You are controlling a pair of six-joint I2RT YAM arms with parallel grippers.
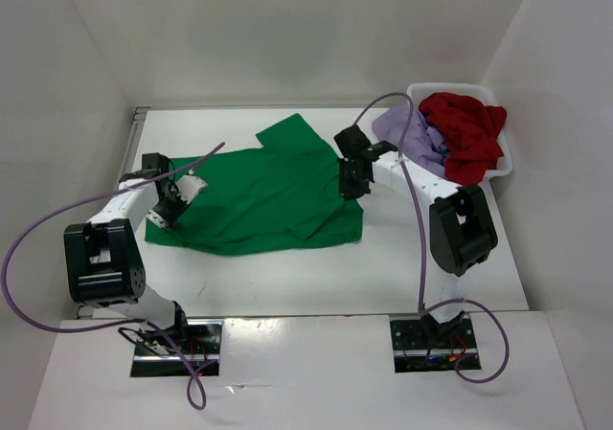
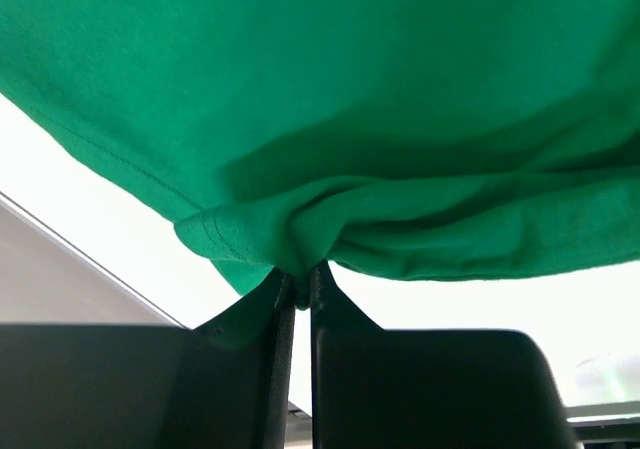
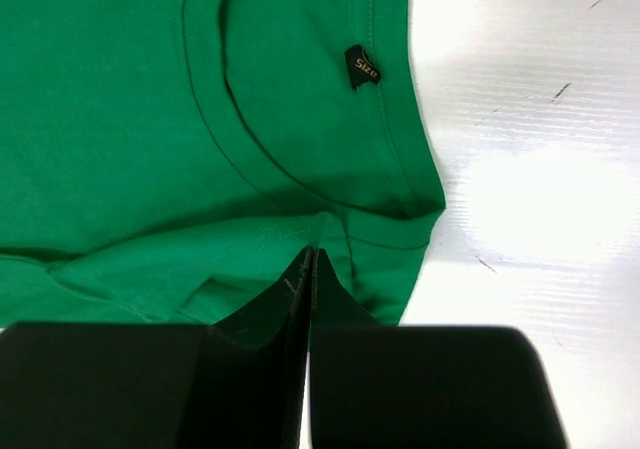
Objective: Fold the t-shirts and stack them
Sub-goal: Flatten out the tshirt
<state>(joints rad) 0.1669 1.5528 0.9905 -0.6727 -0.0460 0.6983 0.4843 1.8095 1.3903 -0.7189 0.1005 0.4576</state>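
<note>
Early stage. The green t-shirt (image 1: 259, 195) lies spread and rumpled on the table (image 1: 431, 258), with no fold made yet. The left end effector (image 2: 300, 274) is pinched narrow on a bunched hem corner at the shirt's left edge. The right end effector (image 3: 308, 259) is closed and empty just above the shirt beside the collar. The red t-shirt (image 1: 469, 133) and lavender t-shirt (image 1: 407, 128) are heaped in the white basket (image 1: 505, 162), far right. Judgement: all three need folding, nothing stacked.

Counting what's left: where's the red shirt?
Top view: the red shirt lies in the white basket at the far right, beside the lavender shirt.
</note>
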